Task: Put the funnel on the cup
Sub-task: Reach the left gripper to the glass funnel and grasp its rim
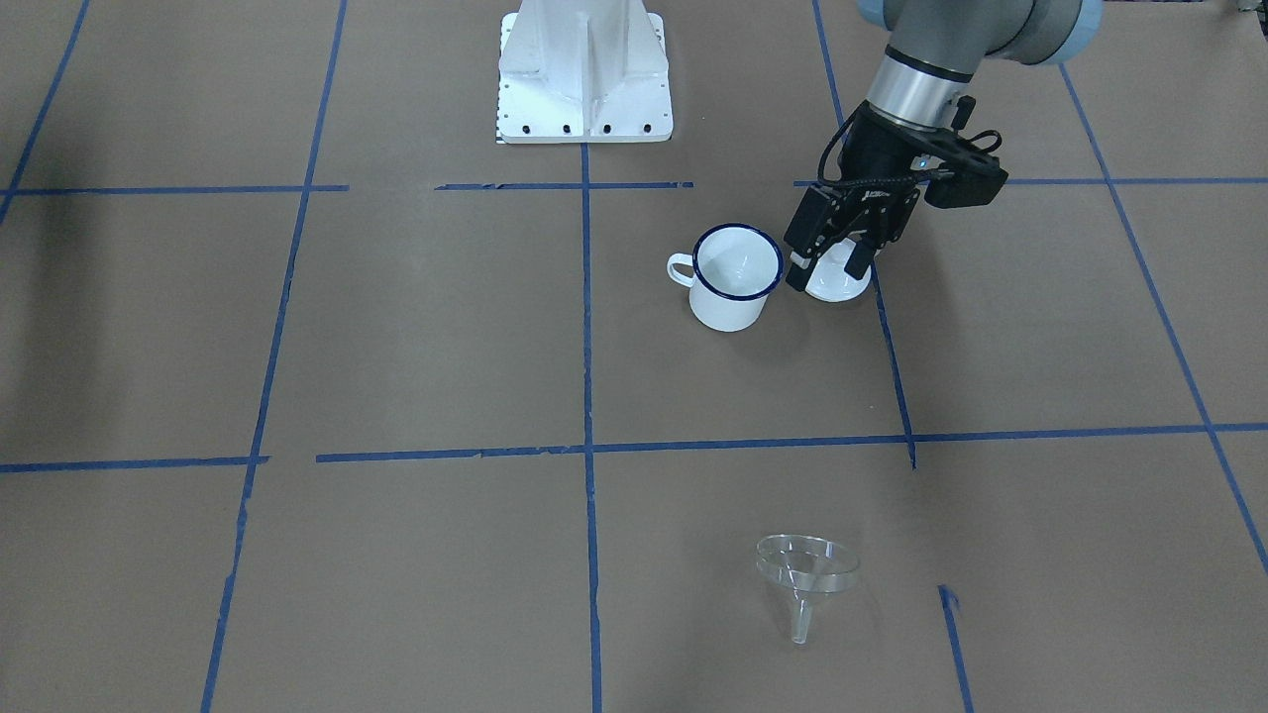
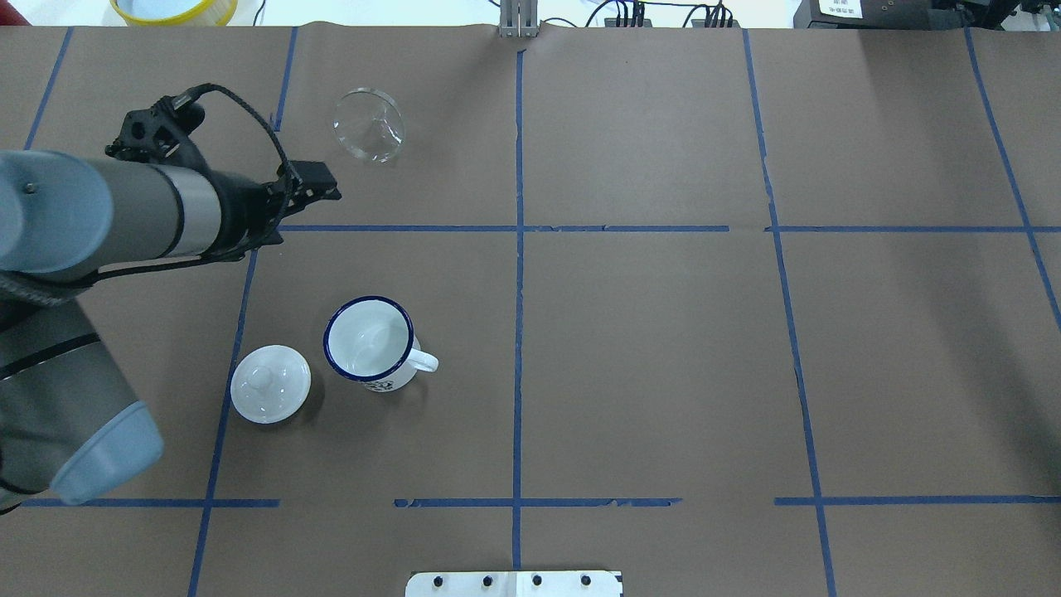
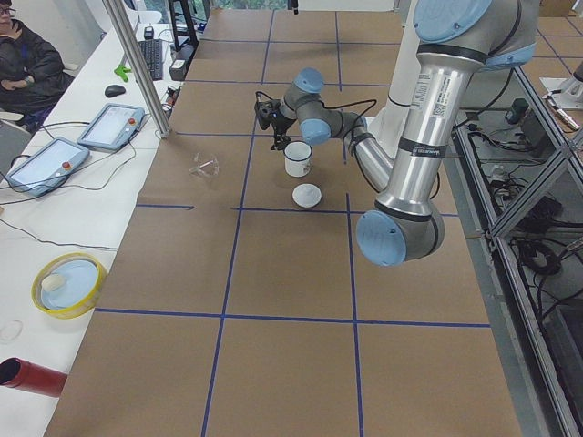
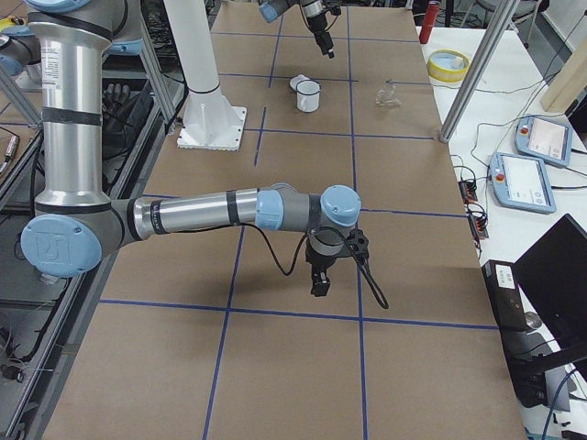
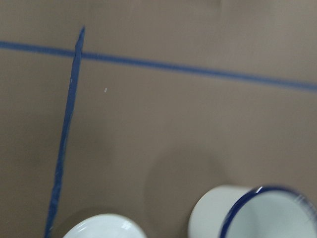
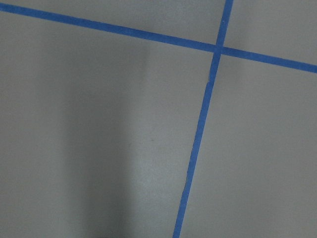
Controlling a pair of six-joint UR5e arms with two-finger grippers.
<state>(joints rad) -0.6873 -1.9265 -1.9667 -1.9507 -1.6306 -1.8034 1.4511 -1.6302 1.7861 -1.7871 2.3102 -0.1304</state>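
Note:
The clear funnel (image 1: 804,574) lies on its side on the brown table, far from the robot; it also shows in the overhead view (image 2: 369,124). The white cup (image 1: 735,277) with a dark blue rim stands upright and empty (image 2: 370,344), and its rim shows in the left wrist view (image 5: 257,213). My left gripper (image 1: 827,269) is open and empty. It hangs in the air, between funnel and cup in the overhead view (image 2: 330,186). My right gripper (image 4: 319,280) shows only in the exterior right view, over bare table; I cannot tell its state.
A round white knobbed lid (image 2: 270,384) lies beside the cup on the left arm's side. The robot's white base (image 1: 584,79) stands at the table's near edge. A yellow bowl (image 3: 68,284), a red cylinder (image 3: 32,375) and tablets sit beyond the far edge.

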